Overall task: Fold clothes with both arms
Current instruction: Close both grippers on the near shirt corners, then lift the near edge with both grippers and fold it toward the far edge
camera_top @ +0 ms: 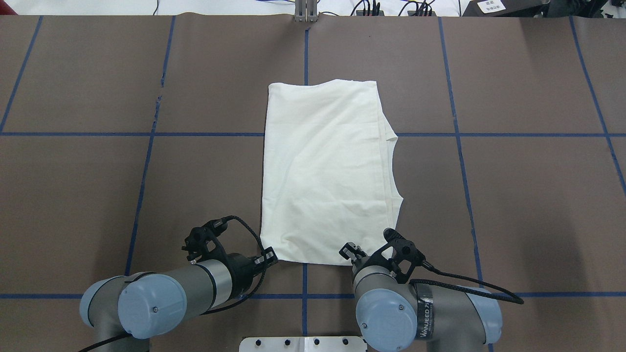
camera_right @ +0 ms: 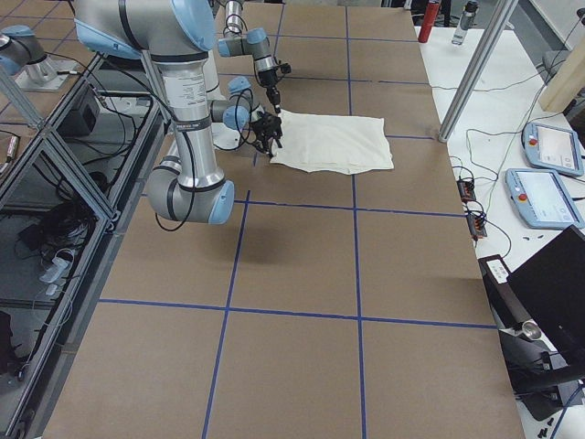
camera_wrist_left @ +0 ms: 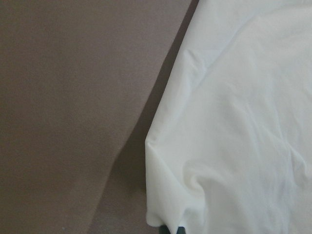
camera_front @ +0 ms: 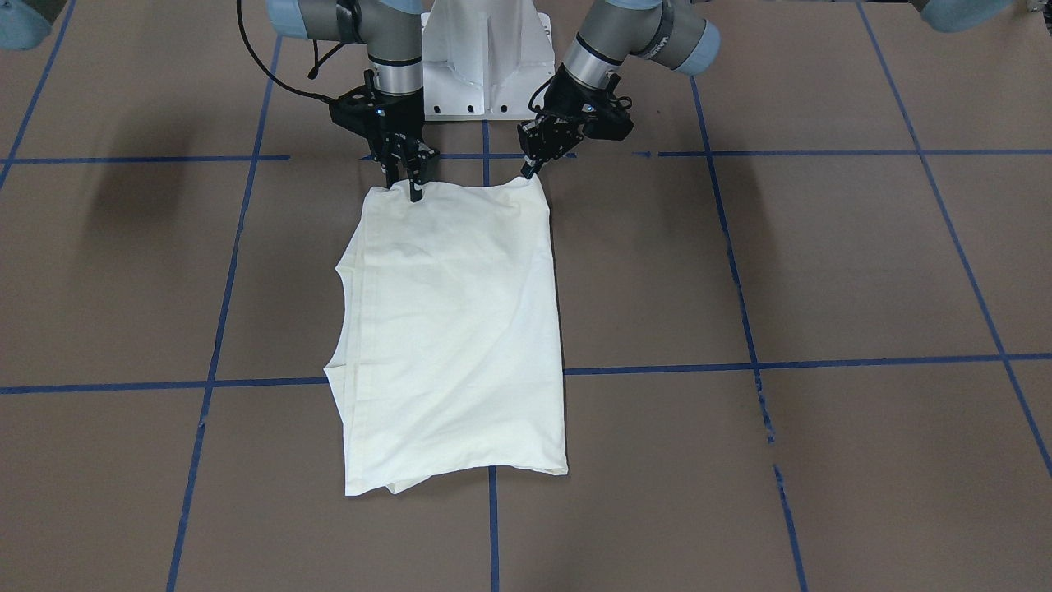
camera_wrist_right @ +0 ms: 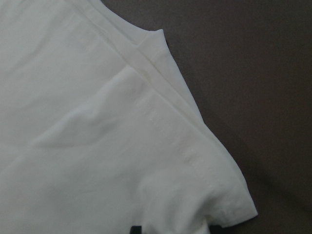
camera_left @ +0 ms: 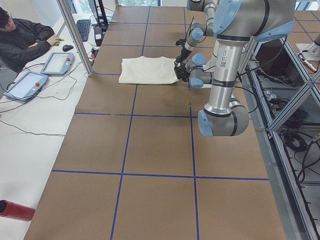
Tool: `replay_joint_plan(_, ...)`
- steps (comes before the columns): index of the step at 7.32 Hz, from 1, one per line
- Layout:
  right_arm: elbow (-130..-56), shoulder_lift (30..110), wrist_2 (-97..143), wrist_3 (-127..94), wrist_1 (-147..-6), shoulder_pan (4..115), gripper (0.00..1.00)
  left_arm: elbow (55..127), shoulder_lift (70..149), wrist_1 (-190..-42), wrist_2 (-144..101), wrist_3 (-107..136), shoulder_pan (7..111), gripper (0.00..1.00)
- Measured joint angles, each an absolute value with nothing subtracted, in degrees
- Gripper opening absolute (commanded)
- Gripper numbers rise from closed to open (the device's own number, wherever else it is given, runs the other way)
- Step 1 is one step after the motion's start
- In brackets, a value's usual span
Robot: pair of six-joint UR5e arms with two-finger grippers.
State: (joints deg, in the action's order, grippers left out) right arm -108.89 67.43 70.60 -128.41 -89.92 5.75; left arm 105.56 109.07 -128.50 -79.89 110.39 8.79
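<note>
The cream-white shirt (camera_front: 452, 329) lies folded into a tall rectangle, plain side up, in the middle of the table (camera_top: 73, 195). No print shows. My left gripper (camera_front: 527, 171) is at the robot-side corner of the shirt (camera_top: 325, 171) and shut on it; in the left wrist view the cloth (camera_wrist_left: 234, 122) bunches at a dark fingertip (camera_wrist_left: 179, 229). My right gripper (camera_front: 408, 187) is closing on the other robot-side corner, where hems (camera_wrist_right: 161, 112) stack in layers. Both arms reach down steeply from the base.
The white pedestal base (camera_front: 485, 57) stands just behind the grippers. Blue tape lines (camera_top: 305, 293) grid the brown table. A person (camera_left: 25, 40) sits at a side desk with teach pendants (camera_left: 57, 62). Metal posts (camera_left: 75, 35) stand at the far table edge.
</note>
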Motion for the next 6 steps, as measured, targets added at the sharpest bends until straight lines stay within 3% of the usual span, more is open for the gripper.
replay_joint_plan(4, -110.84, 67.50, 70.58, -129.36, -89.91, 6.19, 0.00, 105.86, 109.12, -128.42, -79.97, 110.31, 8.85, 0.00)
replay_joint_plan(6, -113.88, 67.71, 70.72, -129.15, -90.02, 6.59, 0.00, 112.65, 108.74, -121.65, -80.70, 108.98, 9.18, 0.00)
